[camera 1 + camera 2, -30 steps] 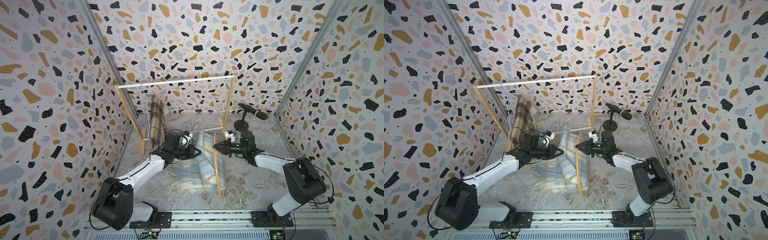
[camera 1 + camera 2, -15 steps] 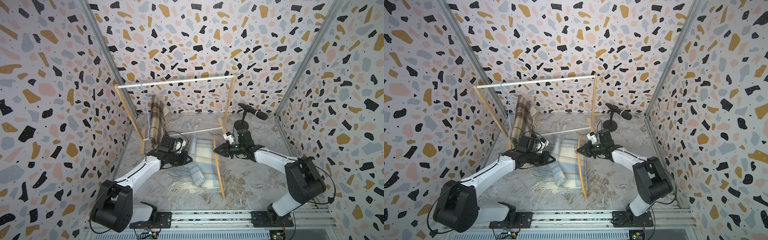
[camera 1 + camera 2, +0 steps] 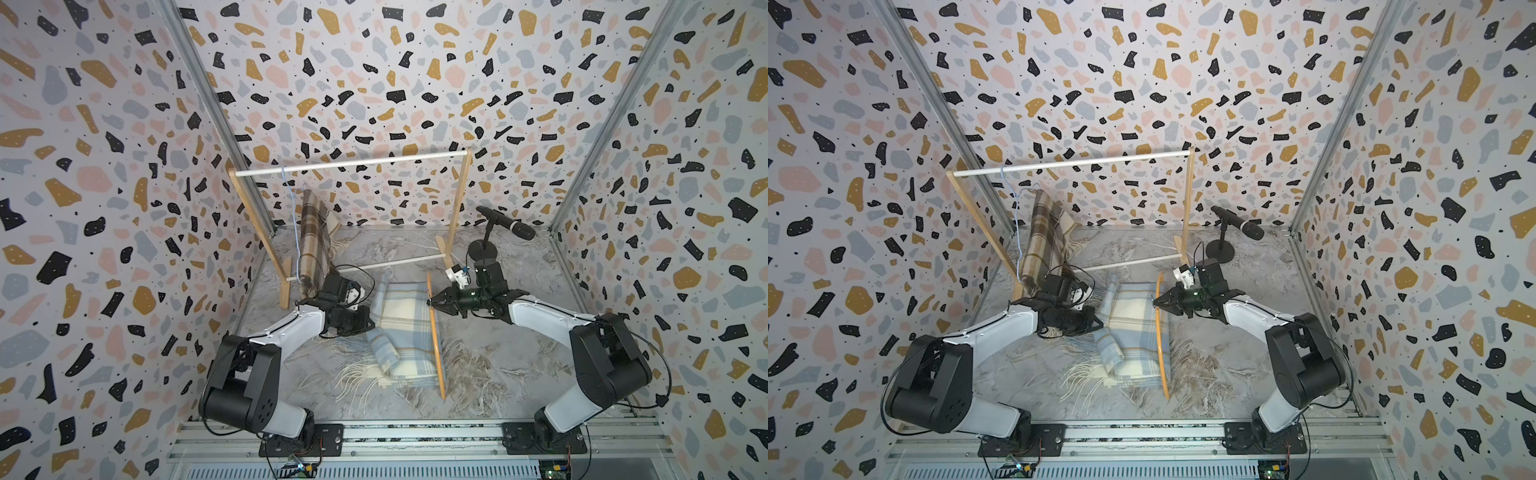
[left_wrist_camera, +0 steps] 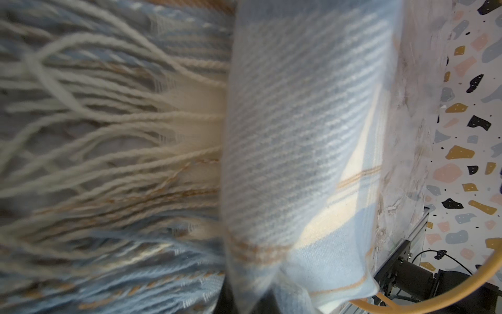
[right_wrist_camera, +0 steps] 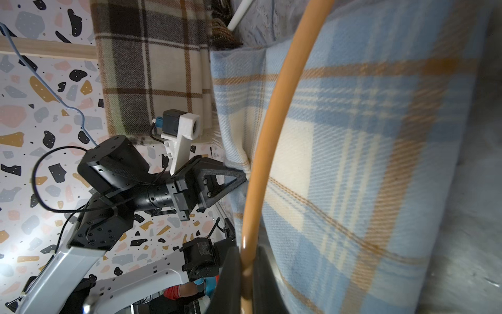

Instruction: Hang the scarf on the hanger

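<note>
While the pale blue plaid scarf (image 3: 401, 332) lies folded on the marbled table (image 3: 498, 374) between the two arms, the left gripper (image 5: 242, 174) is pinched shut on its edge. The right gripper (image 3: 430, 302) is clamped on a thin orange hanger (image 3: 436, 353), which stands on edge against the cloth. The scarf looks soft, light and floppy. The doubled fold, away from the loose fringe, seems the safest place to hold it.

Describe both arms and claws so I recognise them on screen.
White shell links, bulky black joints and black cables on left arm and right arm. Black triangular frames taper to a point on left claw and right claw. A white bracket carries each wrist camera.
</note>
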